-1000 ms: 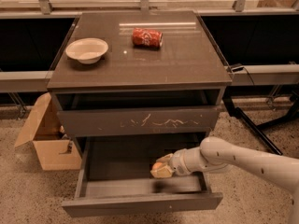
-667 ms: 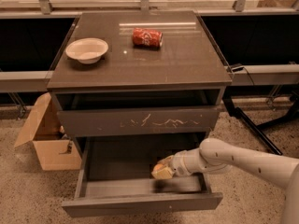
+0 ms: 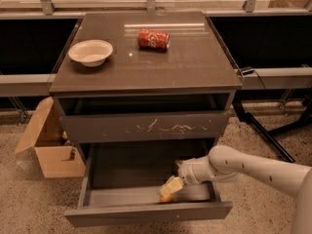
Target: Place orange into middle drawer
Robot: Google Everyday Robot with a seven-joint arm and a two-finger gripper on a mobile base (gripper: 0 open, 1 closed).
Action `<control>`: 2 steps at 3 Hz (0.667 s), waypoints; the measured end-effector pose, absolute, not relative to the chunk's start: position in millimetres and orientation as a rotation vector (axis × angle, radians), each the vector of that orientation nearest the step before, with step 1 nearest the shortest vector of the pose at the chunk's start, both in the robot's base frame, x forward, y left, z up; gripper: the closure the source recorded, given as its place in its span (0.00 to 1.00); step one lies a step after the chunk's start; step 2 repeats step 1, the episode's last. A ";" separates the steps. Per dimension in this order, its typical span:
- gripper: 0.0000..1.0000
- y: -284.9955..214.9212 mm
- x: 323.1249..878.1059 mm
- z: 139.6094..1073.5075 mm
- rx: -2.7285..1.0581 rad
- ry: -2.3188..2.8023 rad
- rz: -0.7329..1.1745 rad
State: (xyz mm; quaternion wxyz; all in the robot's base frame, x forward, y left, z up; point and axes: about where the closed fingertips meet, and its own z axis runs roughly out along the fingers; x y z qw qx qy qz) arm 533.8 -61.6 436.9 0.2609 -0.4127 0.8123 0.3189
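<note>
Orange (image 3: 166,198) let go low inside the pulled-out middle drawer (image 3: 146,214).
The gripper (image 3: 170,188) reaches into the drawer from its right side, pale fingers open over the orange. The fruit shows just under the fingertips, close behind the drawer's front panel and a little right of its centre, down near the grey floor; whether it touches that floor cannot be told. Directly above the drawer is the scratched drawer (image 3: 146,126), pushed in. Higher still, on the cabinet top (image 3: 195,67), a white bowl (image 3: 90,51) sits above the drawer's left end and a red soda can (image 3: 153,39) lies on its side above its middle. An open cardboard box (image 3: 48,147) stands left of the drawer.
</note>
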 end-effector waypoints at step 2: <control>0.00 -73.6 527.5 452.4 -1.057 2.162 0.867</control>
